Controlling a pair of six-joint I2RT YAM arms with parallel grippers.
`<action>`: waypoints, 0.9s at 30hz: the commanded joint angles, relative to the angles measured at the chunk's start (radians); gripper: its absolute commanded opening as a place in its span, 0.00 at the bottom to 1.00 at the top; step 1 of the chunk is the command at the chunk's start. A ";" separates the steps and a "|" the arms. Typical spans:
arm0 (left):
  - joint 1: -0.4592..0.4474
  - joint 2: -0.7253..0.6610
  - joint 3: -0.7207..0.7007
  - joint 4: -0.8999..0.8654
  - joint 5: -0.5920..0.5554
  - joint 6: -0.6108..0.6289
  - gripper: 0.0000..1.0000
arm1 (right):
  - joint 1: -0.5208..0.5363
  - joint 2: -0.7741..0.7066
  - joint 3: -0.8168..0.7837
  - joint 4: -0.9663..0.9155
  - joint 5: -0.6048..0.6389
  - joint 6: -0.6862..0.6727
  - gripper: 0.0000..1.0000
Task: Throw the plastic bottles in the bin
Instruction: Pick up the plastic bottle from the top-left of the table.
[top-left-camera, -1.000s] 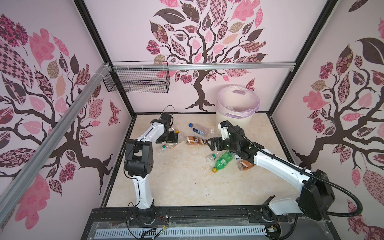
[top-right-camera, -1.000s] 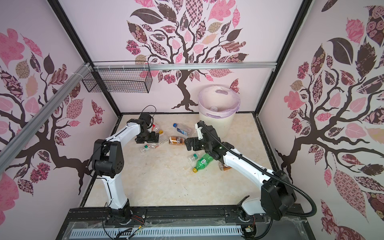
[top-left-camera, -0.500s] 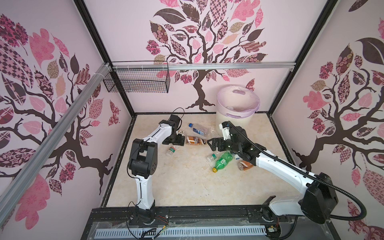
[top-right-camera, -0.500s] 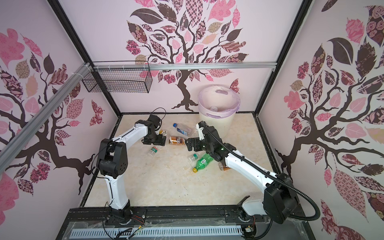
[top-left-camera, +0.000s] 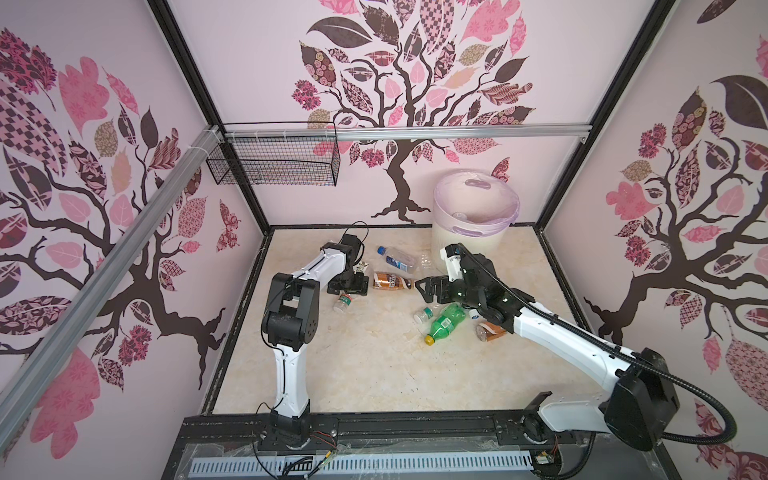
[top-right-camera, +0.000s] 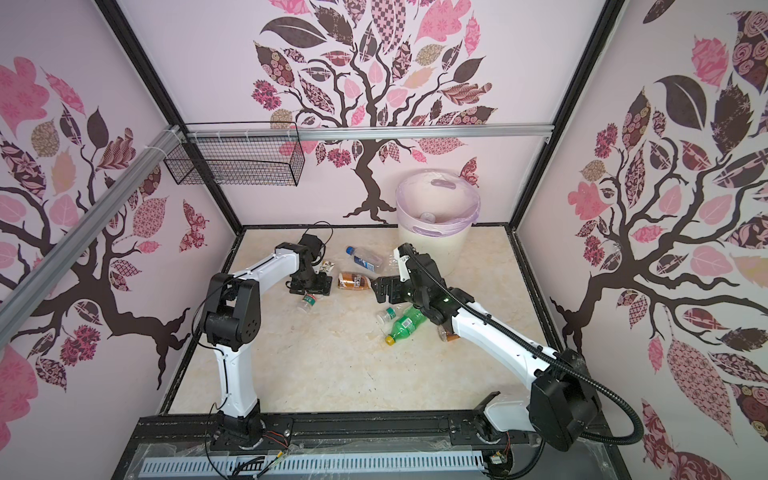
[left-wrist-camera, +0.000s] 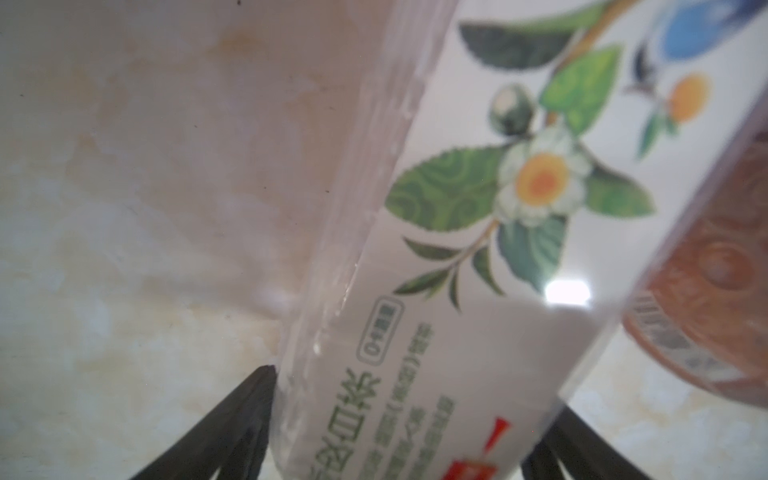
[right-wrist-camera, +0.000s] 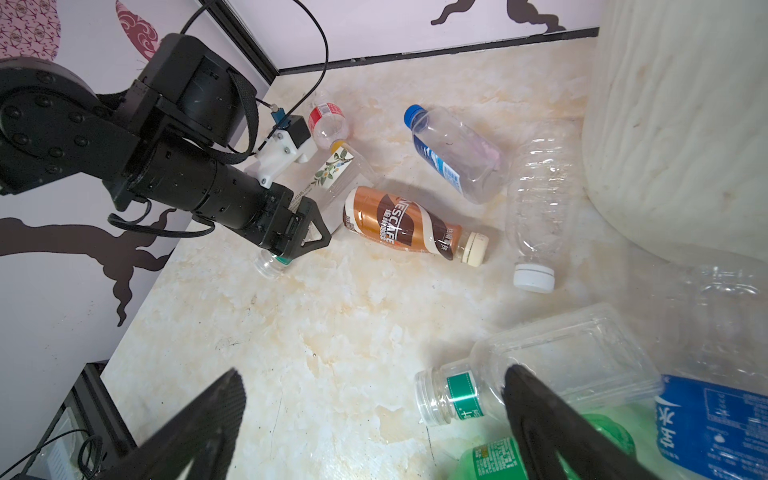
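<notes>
Lying flat on the tabletop (top-left-camera: 374, 374), the tea bottle (left-wrist-camera: 478, 249) sits between the fingers (left-wrist-camera: 232, 428) of the left end effector (left-wrist-camera: 415, 390). They're still closing around it, so it's not yet a grasp, low at the surface. The brown bottle (right-wrist-camera: 399, 226) lies just beside it. The right end effector (right-wrist-camera: 372, 374) hangs spread wide, holding nothing, over a clear bottle (right-wrist-camera: 540, 365) next to the green bottle (top-left-camera: 446, 322). The bin (top-left-camera: 486, 243) stands upright by the far wall, near that arm.
</notes>
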 joint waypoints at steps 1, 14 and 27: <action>0.002 0.015 0.038 0.026 0.029 -0.018 0.77 | 0.004 -0.044 -0.009 0.002 0.013 0.008 0.99; 0.002 -0.157 -0.146 0.125 0.123 -0.122 0.61 | 0.004 -0.040 -0.004 0.007 -0.003 0.027 1.00; -0.033 -0.527 -0.333 0.363 0.238 -0.137 0.61 | 0.002 -0.032 0.101 0.004 -0.062 0.139 0.99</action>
